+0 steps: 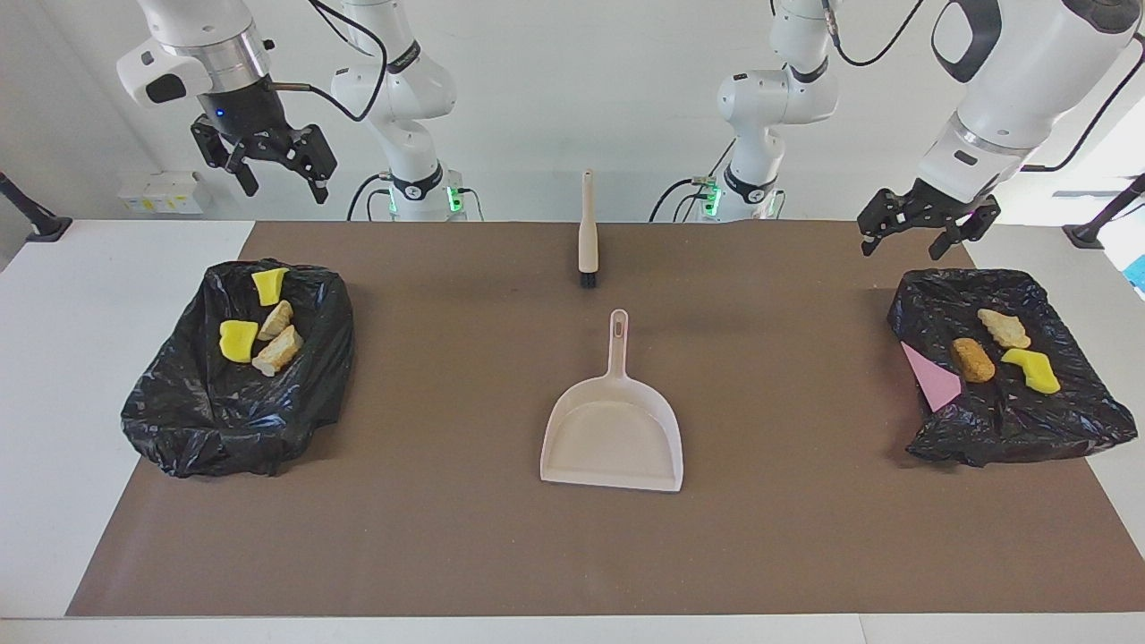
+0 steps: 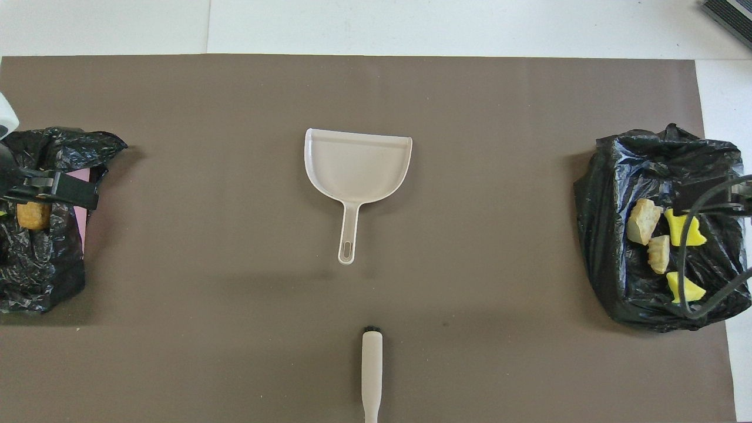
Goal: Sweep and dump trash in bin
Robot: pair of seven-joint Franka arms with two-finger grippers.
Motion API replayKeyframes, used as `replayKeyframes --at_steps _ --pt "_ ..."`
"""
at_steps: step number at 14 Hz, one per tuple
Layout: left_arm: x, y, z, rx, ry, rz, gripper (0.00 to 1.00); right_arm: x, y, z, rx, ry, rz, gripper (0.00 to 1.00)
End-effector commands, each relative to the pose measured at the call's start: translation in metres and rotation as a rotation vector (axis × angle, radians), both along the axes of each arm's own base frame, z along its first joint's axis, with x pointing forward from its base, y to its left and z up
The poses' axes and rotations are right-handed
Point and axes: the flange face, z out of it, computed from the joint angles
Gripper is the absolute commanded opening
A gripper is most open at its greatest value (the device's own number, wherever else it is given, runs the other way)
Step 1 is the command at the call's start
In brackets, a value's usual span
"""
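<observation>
Facing view: brown mat (image 1: pixel 447 537) covers the table, beige dustpan (image 1: pixel 614 438) lies at the middle, handle toward the robots, and the brush (image 1: pixel 587 231) lies nearer the robots, in line with that handle, bristles toward the pan, not touching it. 2 bins lined with black bags sit at the table's ends. The bin at the right arm's end (image 1: pixel 237 420) holds 4 pieces of trash: 2 yellow (image 1: pixel 238 340) and 2 beige (image 1: pixel 278 349). The bin at the left arm's end (image 1: pixel 1011 429) holds 3: 1 beige (image 1: pixel 1003 328), 1 orange-brown (image 1: pixel 972 360), 1 yellow (image 1: pixel 1031 369), plus a pink sheet (image 1: pixel 930 379) at its edge. Right gripper (image 1: pixel 282 179) hangs high near its bin's robot-side end, fingers apart, empty. Left gripper (image 1: pixel 903 240) is raised over its bin, fingers apart, empty. Overhead view: dustpan (image 2: pixel 357 167) and brush (image 2: pixel 371 367) lie apart on the mat; left gripper (image 2: pixel 44 191) covers part of its bin (image 2: pixel 35 282), above the orange-brown chunk (image 2: pixel 32 216). Cables cross over the other bin (image 2: pixel 611 235); right gripper shows at the picture's right edge.
</observation>
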Motion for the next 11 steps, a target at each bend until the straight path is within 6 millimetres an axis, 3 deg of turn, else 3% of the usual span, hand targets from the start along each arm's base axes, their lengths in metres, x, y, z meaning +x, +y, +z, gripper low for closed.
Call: replayKeyframes --at_steps 1,7,11 --pt "-0.002 -0.001 0.011 0.016 -0.003 -0.023 1.00 -0.002 -0.004 0.003 0.016 0.001 0.021 1.00" --pt "-0.003 0.003 0.012 0.006 -0.001 -0.014 1.00 -0.002 -0.004 0.003 0.013 0.001 0.018 1.00" --pt "-0.005 0.003 0.012 0.006 -0.001 -0.014 1.00 -0.002 -0.015 0.003 0.001 0.000 -0.002 1.00"
